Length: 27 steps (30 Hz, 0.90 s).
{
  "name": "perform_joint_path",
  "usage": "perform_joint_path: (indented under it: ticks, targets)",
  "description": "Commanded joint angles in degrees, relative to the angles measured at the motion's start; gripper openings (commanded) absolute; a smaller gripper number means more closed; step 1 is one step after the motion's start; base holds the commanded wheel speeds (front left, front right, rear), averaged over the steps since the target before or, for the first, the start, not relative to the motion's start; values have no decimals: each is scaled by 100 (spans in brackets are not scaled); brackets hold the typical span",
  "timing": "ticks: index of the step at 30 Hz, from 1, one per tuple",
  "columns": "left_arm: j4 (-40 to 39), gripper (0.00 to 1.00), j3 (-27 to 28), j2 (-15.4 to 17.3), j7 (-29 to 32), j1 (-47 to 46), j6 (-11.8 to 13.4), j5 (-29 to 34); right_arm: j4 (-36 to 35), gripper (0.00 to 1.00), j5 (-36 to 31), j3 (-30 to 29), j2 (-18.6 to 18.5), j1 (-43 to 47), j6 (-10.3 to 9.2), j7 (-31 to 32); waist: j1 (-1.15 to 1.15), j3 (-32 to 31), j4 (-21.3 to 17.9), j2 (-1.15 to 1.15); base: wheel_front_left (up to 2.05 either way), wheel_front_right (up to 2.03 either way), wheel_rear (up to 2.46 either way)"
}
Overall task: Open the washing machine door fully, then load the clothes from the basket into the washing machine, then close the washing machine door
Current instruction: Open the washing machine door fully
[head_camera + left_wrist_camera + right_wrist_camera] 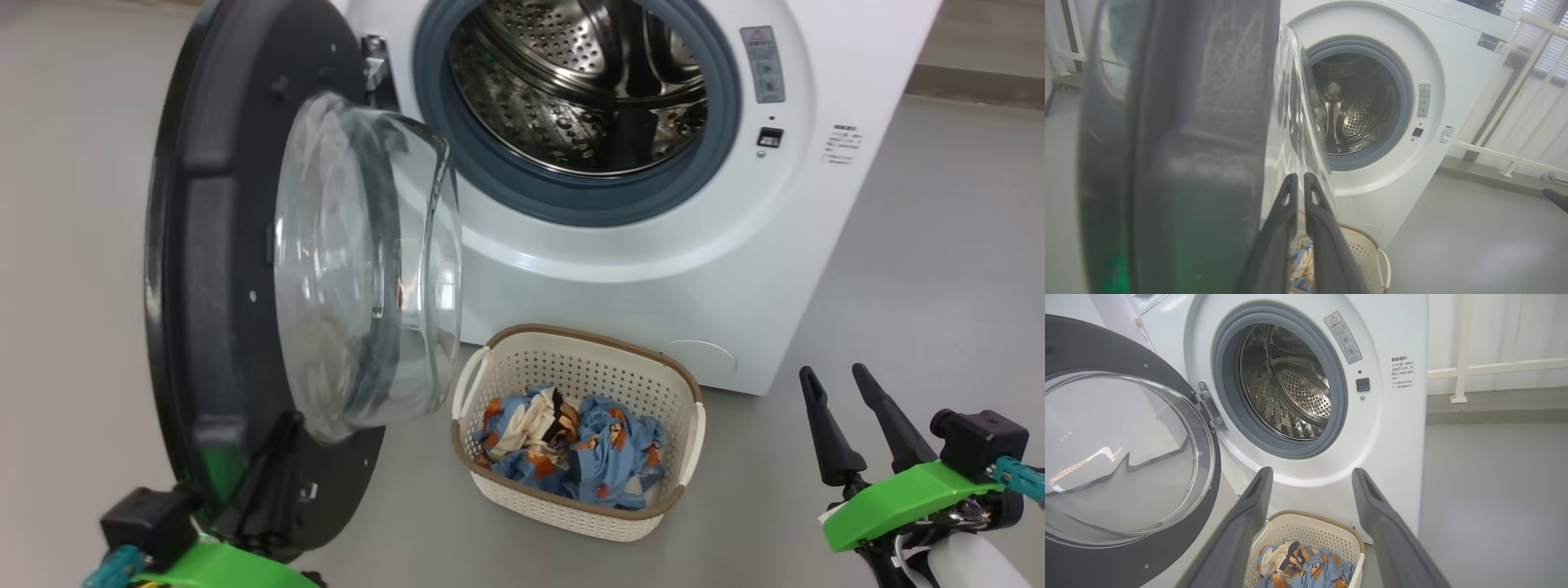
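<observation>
Low at the left of the head view, the left gripper point(1299, 181) sits against the lower rim of the washing machine door point(204, 245). Its wrist view shows the two fingers drawn narrow, almost together, with nothing seen between them, just beside the door's edge; whether they touch it cannot be told. The door stands swung out to the left on its hinge point(1209, 405), its glass bowl point(367, 269) bulging rightward toward the machine's mouth. The bowl's lower curve comes near the left handle of the basket point(571, 359).

The washing machine point(653, 269) is at the far side, its grey gasket point(571, 200) ringing a bare steel drum point(588, 73). The basket stands on the floor point(922, 286) just in front of the machine's lower panel, below the opening, with the clothes point(604, 449) heaped inside, below its brown rim.

At the near right, the right gripper point(834, 376) hangs with its fingers spread wide, holding nothing, well apart from the basket. Open grey floor lies between them and runs on past the machine's right side to a white railing point(1494, 367).
</observation>
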Motion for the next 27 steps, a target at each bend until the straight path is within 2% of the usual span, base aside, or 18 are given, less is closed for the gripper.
perform_joint_path:
  ticks: [1,11,27]
  targets:
    - [-113,0,333,199,-9,-170,69,-33,-142,100,-24,104,-36,-21,33,-71,0,0,84,0,0,0,0]
    - [265,0,567,546,165,-602,55,-106,-171,100,-73,38,29,-46,33,-71,0,193,469,0,0,0,0]
    - [1748,0,994,979,-87,-1638,-149,-309,-173,100,-189,-52,57,-322,33,-71,0,731,974,0,0,0,0]
